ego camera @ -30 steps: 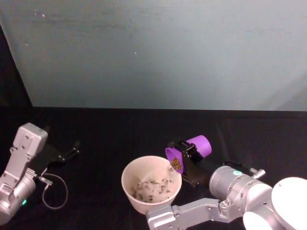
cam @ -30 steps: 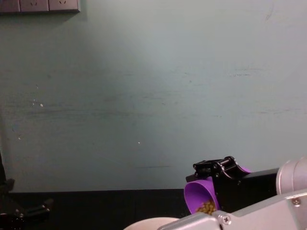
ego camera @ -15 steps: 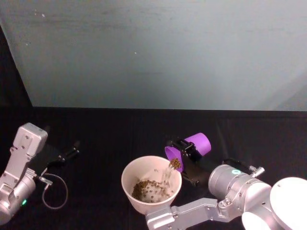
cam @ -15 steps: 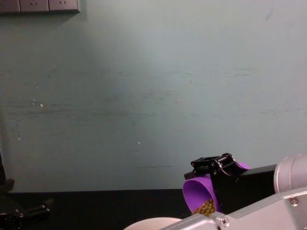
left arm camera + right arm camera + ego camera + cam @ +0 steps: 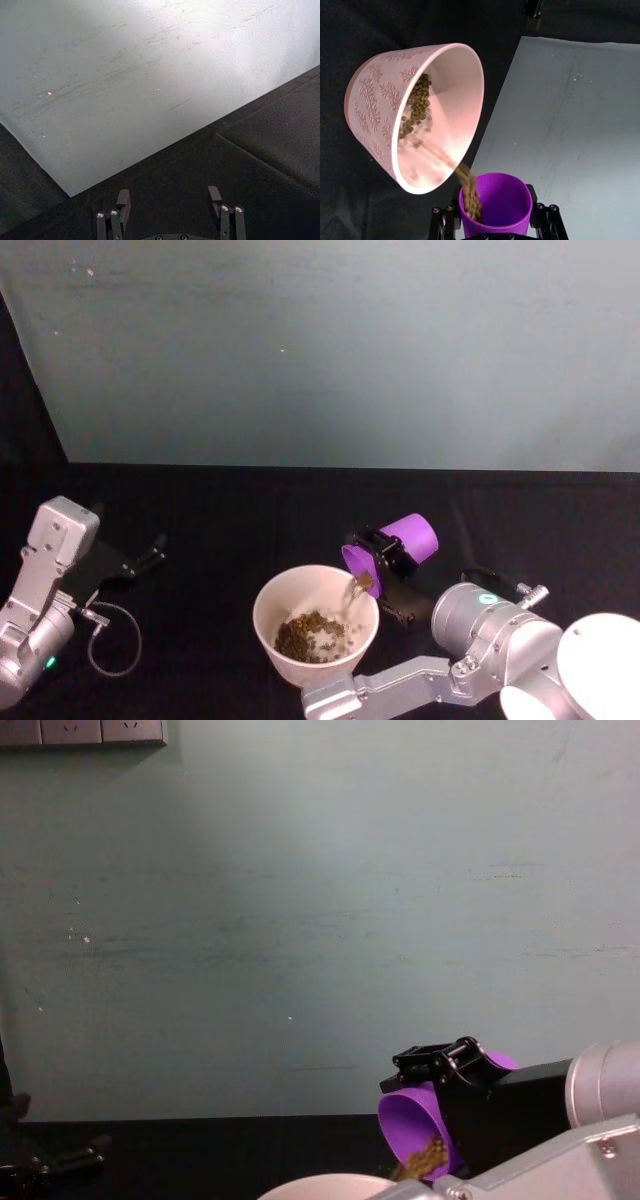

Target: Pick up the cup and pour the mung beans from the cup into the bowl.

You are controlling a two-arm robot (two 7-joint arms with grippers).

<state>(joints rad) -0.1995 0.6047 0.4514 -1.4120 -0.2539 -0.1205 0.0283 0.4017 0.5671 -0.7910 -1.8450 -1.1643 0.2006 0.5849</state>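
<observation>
Beans heaped higher in bowl; right claw clamps tilted cup; left claw parked, spread.

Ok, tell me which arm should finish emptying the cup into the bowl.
Right. The right gripper holds the tilted cup over the bowl, beans streaming in; the left gripper sits apart, open.

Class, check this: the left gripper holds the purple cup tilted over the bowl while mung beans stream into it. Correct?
One slip: the right gripper holds the cup, as the head view shows. The left gripper rests open, off to the left. The rest stands: the cup is tilted over the bowl and mung beans stream into it.
</observation>
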